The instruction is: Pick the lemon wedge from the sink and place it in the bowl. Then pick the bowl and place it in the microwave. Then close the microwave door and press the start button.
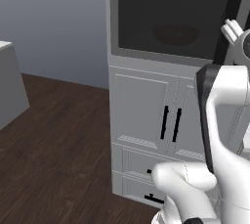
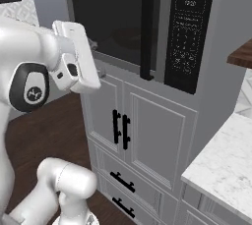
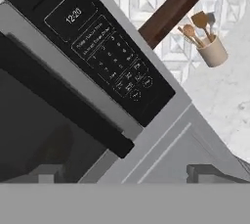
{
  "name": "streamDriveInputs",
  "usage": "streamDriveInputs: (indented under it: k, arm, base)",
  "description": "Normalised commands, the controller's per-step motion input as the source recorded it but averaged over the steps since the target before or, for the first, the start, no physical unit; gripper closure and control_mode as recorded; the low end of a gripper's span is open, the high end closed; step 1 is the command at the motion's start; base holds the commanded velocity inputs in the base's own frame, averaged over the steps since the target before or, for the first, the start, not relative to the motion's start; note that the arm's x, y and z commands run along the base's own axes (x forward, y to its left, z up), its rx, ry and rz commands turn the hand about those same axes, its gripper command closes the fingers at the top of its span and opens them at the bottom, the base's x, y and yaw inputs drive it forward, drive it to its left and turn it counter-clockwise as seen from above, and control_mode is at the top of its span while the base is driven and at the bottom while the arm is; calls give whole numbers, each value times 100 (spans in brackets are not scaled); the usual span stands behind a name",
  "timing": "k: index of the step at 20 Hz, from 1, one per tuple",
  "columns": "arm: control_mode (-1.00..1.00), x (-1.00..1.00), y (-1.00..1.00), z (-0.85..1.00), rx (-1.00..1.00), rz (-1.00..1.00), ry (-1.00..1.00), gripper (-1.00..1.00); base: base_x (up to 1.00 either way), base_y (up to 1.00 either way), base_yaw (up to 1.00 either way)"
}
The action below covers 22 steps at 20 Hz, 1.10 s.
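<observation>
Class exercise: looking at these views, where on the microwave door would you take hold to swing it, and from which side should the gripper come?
Grip the long black handle bar on the microwave door, beside the control panel. Approach from the front, fingers closing across its narrow width: it runs upright and appears to stand proud of the glass.

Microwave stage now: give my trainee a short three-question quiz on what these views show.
1. True or false: the microwave door is shut against the microwave.
2. What faint shape shows behind the door's dark glass in the left base view? A) a kettle B) the bowl C) a pan
3. In the hand view, what stands on the marble counter beyond the control panel?

Key:
1. True. The door lies flush with the front, its black handle beside the panel.
2. B, a round, dim outline inside.
3. A beige cup holding wooden utensils.
</observation>
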Motion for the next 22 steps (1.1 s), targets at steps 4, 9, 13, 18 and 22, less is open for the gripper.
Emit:
streamDriveInputs:
  k: [4, 9, 13, 18, 22]
  arm:
    - [-100, -88, -12, 0, -52, 18, 7, -100]
    - [-100, -71, -6, 0, -41, 10, 4, -100]
    - [-100, -48, -23, 1, -34, 4, 4, -100]
    - [-100, 1, -49, 0, -14, 2, 8, -100]
    - [-100, 1, -7, -8, -8, 2, 4, -100]
  base:
    - [0, 0, 0]
    - [0, 0, 0]
    - [0, 0, 0]
    - [0, 0, 0]
    - [0, 0, 0]
